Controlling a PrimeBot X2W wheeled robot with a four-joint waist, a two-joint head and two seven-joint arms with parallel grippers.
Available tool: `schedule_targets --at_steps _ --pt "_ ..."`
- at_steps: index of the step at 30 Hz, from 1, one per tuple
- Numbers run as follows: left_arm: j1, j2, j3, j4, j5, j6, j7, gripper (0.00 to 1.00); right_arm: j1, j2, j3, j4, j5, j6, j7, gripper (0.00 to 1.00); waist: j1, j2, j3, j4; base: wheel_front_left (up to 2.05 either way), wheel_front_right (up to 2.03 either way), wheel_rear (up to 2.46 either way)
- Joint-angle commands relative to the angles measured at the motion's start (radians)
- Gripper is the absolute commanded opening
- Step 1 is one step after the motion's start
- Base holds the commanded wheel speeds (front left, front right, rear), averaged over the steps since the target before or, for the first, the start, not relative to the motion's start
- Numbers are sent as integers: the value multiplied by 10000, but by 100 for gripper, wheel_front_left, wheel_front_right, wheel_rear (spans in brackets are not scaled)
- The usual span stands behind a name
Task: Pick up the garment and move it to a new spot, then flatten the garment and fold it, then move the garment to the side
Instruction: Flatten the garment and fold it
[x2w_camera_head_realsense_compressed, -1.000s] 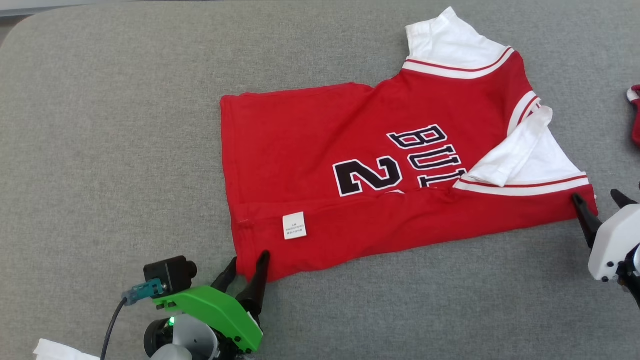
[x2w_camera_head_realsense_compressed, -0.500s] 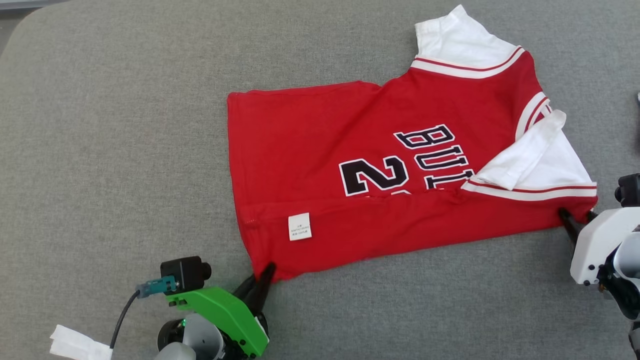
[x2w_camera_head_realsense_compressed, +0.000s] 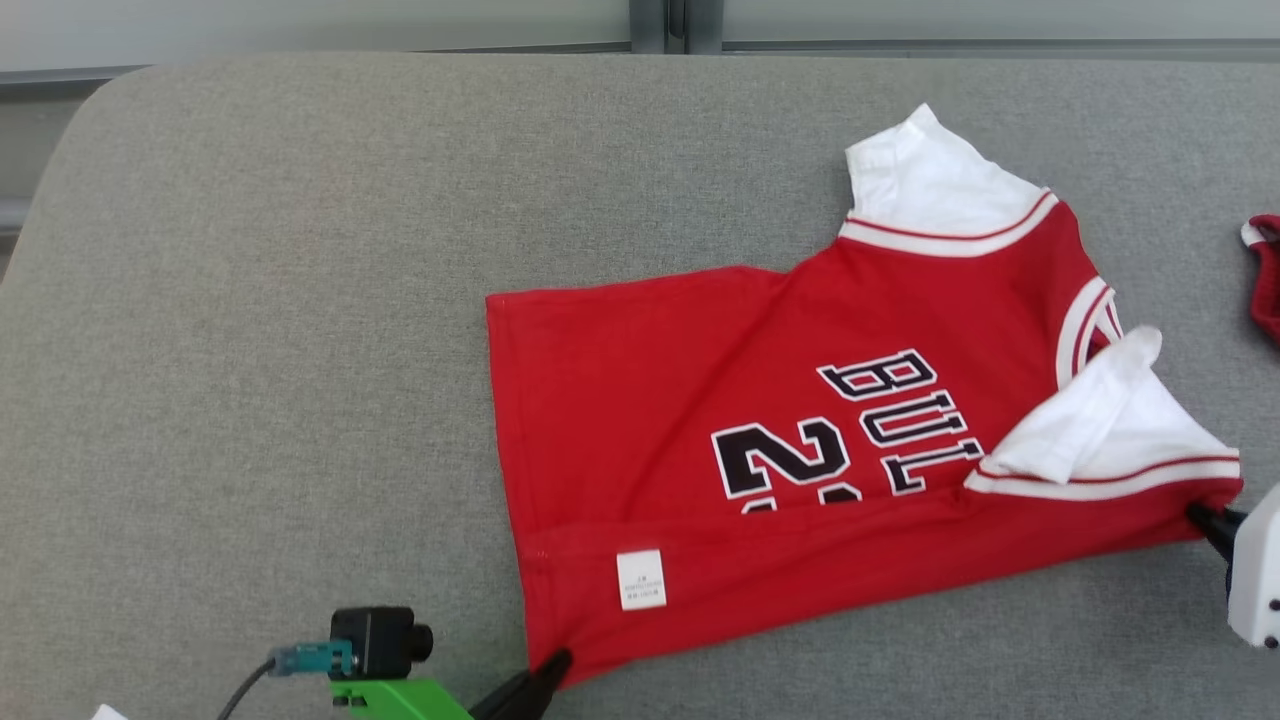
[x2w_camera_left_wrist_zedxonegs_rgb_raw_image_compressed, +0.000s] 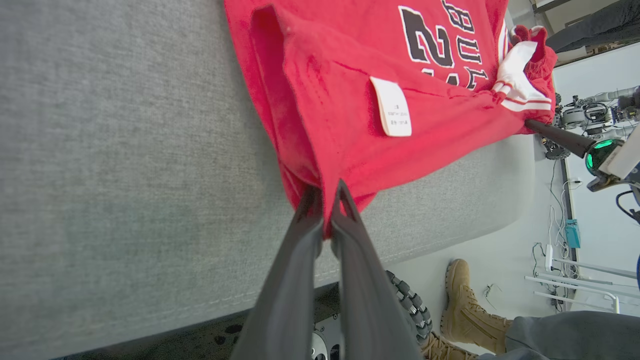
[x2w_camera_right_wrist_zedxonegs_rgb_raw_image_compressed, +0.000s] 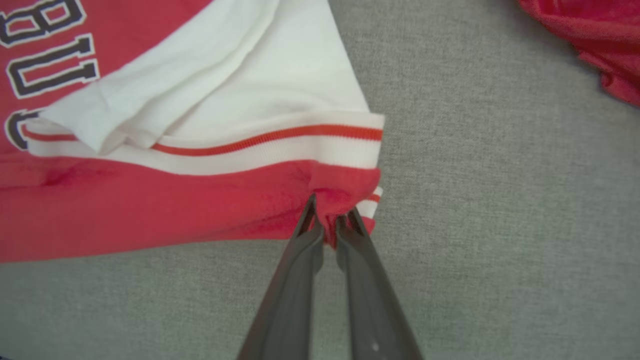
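Robotics lab: floor cables (x2w_camera_left_wrist_zedxonegs_rgb_raw_image_compressed: 554, 190), equipment (x2w_camera_left_wrist_zedxonegs_rgb_raw_image_compressed: 575, 116) beyond padded table (x2w_camera_left_wrist_zedxonegs_rgb_raw_image_compressed: 125, 150).

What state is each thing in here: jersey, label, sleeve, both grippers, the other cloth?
red jersey: spread on the grey pad, near edge folded over.
care label: exposed, facing up.
near white sleeve: flipped onto the chest.
left gripper: shut on the jersey's hem corner.
right gripper: shut on the jersey's shoulder-end corner.
second red garment: crumpled, apart from the jersey.
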Motion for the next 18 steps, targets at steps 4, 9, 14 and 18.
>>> schedule_targets --at_steps 4,9,14,18 --pt "633 16 42 -195 -55 456 -166 31 761 35 -314 -378 311 -24 557 0 0 -1 204 -10 0 0 0" --pt "360 -329 14 147 473 684 -775 100 735 309 -562 -327 -202 -23 352 100 0 -1 364 11 0 0 0" --pt "225 64 546 -267 666 819 -1196 100 302 -23 -1042 -1464 151 -19 437 100 0 -1 551 9 0 0 0" --pt "-758 375 975 -461 1110 966 -1287 100 -984 -405 -1346 -2625 150 -21 713 100 0 -1 1227 100 0 0 0"
